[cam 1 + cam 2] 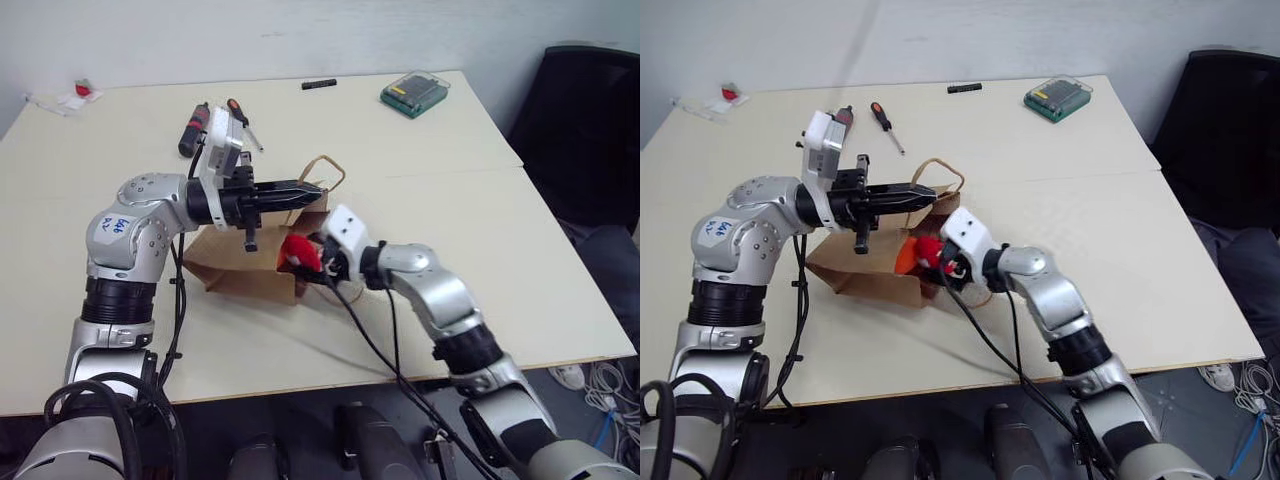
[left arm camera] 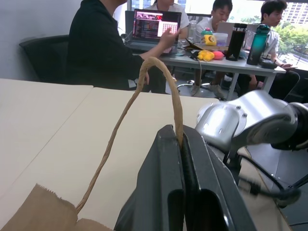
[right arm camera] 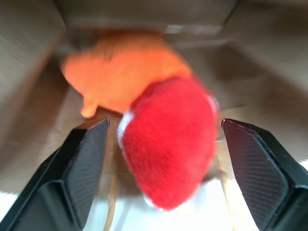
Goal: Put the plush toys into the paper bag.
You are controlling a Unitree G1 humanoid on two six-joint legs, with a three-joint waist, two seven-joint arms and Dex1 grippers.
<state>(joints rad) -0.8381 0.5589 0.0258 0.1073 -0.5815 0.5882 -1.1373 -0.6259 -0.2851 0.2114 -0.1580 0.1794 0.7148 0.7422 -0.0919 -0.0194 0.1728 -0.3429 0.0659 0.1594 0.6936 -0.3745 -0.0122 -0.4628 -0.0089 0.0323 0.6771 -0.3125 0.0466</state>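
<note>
Head views: the left gripper, clenched on a bag handle, keeps the paper bag mouth lifted for loading. Left wrist view: the handle runs between its fingers. Right wrist view: the right gripper, released, frames the red toy at the mouth, resting against the orange toy deeper inside.

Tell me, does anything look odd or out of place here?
The brown paper bag lies on its side rather than upright. The rounded red plush toy sits at its mouth, partly outside, with the flat orange plush toy deeper inside.
</note>
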